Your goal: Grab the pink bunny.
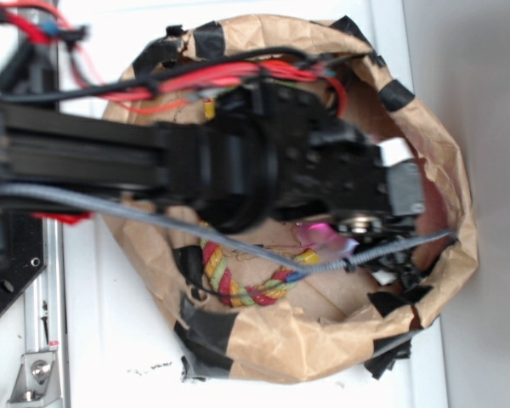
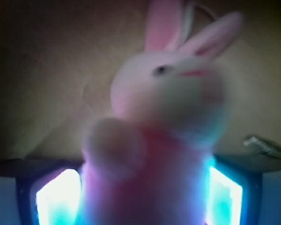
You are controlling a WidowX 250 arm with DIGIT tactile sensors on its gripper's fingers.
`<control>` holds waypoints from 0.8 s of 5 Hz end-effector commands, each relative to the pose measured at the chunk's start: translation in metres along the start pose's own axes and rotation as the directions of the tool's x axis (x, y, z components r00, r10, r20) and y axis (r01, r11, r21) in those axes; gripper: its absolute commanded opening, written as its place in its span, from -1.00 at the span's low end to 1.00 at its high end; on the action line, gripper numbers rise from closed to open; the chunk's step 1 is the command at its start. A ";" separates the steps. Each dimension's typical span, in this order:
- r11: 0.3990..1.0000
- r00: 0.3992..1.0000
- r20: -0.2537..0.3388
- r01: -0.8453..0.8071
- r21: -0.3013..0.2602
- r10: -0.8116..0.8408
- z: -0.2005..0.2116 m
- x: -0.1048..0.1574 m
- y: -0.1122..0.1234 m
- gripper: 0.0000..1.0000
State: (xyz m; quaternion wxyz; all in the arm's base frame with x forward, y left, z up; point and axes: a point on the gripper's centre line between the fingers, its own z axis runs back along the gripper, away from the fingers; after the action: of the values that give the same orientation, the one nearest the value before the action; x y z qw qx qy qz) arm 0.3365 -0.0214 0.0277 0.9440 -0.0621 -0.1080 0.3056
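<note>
my end effector (image 2: 140,206) sits low inside the paper bag (image 1: 442,153), and the pink bunny (image 2: 168,108) is right between my two fingers (image 2: 56,197): in the wrist view its lower body fills the gap, with a glowing pad on each side of it. the fingers look close against the plush on both sides, so i judge that i am grasping the bunny, though the picture is too blurred to show the contact itself.

the relation that matters is its long axis. the bunny runs straight out from my palm, body nearest me, head further off, and the two ears (image 2: 178,33) pointing away toward the brown paper behind. so it lies along my reach, not across it, and the fingers press on its narrow sides. if the grip is sound, i think the next move only needs a straight lift out of the bag.

in the outside view my arm (image 1: 110,161) covers most of the bag's mouth; only a small pink patch of the bunny (image 1: 316,233) shows under the wrist. a coloured rope ring (image 1: 238,285) lies on the bag's floor just beside it, near but apart as far as i can tell. the bag itself stands on a white worktop (image 1: 110,340).
</note>
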 end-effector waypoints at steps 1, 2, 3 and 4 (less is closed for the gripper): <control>0.952 0.953 -0.119 0.291 0.101 -0.278 0.047 0.000 0.002 -1.00; 0.917 0.914 -0.080 0.399 -0.015 -0.399 0.098 0.003 0.009 -1.00; 0.895 0.924 0.044 0.379 -0.233 -0.380 0.149 0.003 0.031 -1.00; 0.881 0.882 0.023 0.472 -0.042 -0.472 0.205 0.013 0.021 -1.00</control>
State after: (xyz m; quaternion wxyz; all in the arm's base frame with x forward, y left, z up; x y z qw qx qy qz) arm 0.2819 0.0063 0.2049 0.9901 -0.0560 -0.1041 0.0760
